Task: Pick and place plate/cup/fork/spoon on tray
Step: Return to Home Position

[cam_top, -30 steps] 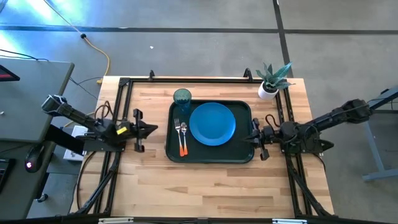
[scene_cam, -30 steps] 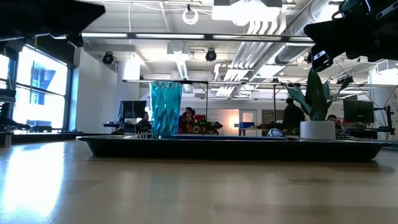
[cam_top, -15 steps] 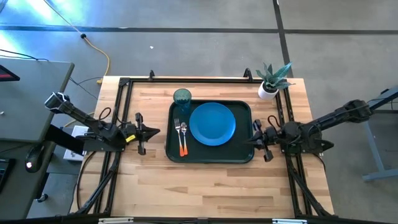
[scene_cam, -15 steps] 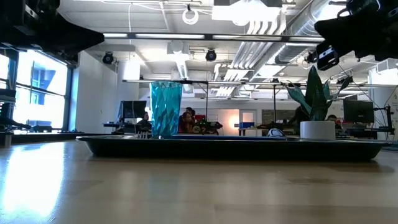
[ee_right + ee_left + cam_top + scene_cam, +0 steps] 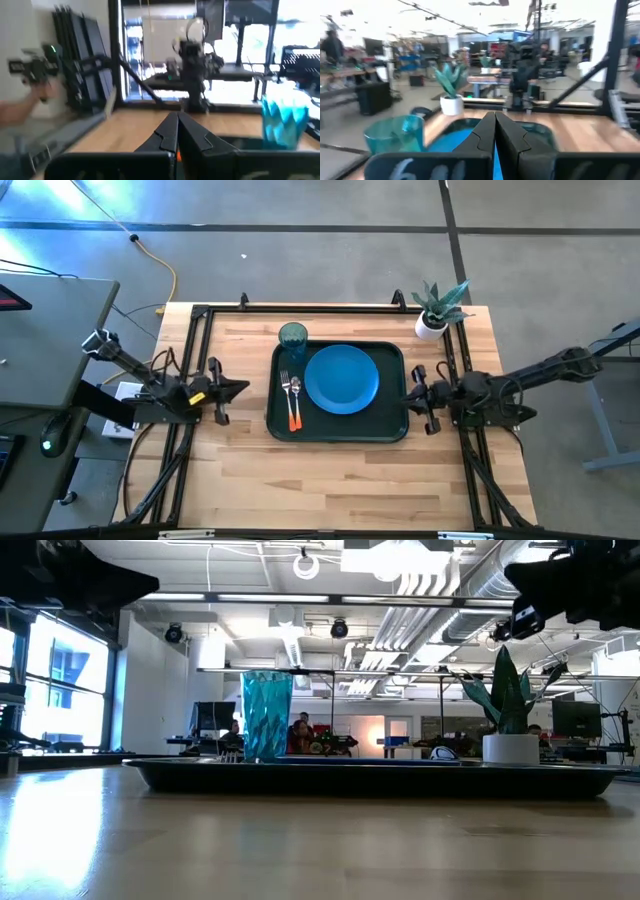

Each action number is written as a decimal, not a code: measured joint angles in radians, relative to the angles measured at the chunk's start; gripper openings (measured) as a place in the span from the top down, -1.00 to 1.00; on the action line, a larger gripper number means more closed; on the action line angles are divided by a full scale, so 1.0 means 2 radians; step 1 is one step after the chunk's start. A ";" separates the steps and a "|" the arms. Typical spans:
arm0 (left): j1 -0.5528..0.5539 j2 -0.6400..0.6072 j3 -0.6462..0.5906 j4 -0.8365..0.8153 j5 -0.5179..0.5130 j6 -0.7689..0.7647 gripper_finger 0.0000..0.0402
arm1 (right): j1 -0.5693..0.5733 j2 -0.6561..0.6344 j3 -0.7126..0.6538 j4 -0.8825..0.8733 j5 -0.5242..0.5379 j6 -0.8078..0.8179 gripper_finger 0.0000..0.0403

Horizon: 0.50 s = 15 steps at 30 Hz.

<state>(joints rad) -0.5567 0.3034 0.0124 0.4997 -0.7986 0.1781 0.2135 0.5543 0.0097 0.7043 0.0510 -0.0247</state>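
The dark green tray (image 5: 392, 356) lies mid-table. On it rest the blue plate (image 5: 341, 378), the teal cup (image 5: 293, 336) upright at its far left corner, and the fork (image 5: 284, 386) and spoon (image 5: 294, 391) side by side, orange handles toward the near edge. The cup also shows in the low view (image 5: 266, 715), the left wrist view (image 5: 395, 132) and the right wrist view (image 5: 282, 121). My left gripper (image 5: 243, 387) is shut and empty left of the tray. My right gripper (image 5: 410, 399) is shut and empty at the tray's right rim.
A white pot with a green plant (image 5: 436, 311) stands at the table's far right corner. Black frame rails (image 5: 196, 350) run along the table's left, right and far sides. Bare wood lies between the tray and the near edge.
My left gripper has drawn back a little toward the table's left edge. My right gripper has drawn back slightly toward the right edge. The things on the tray have stayed where they were.
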 joint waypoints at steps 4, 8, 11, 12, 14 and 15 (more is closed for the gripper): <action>-0.006 -0.031 0.000 -0.061 -0.010 -0.049 1.00 | -0.020 -0.024 0.000 -0.061 -0.007 0.022 1.00; -0.006 -0.035 0.000 -0.069 0.005 -0.048 1.00 | -0.026 -0.029 0.000 -0.055 -0.032 0.025 1.00; -0.006 -0.034 0.000 -0.093 -0.022 -0.036 1.00 | -0.029 -0.029 0.000 -0.084 -0.019 0.023 1.00; -0.006 -0.038 0.000 -0.104 -0.047 -0.035 1.00 | -0.033 -0.029 0.000 -0.096 -0.011 0.023 1.00; -0.008 -0.057 0.000 -0.111 -0.065 -0.027 1.00 | -0.044 -0.030 0.000 -0.115 -0.005 0.030 1.00; -0.013 -0.069 0.000 -0.111 -0.062 -0.019 1.00 | -0.050 -0.030 0.000 -0.123 -0.009 0.035 1.00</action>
<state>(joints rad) -0.5826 0.1647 0.0120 0.2776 -0.9236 0.1395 0.1141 0.4937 0.0093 0.4586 0.0331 0.0458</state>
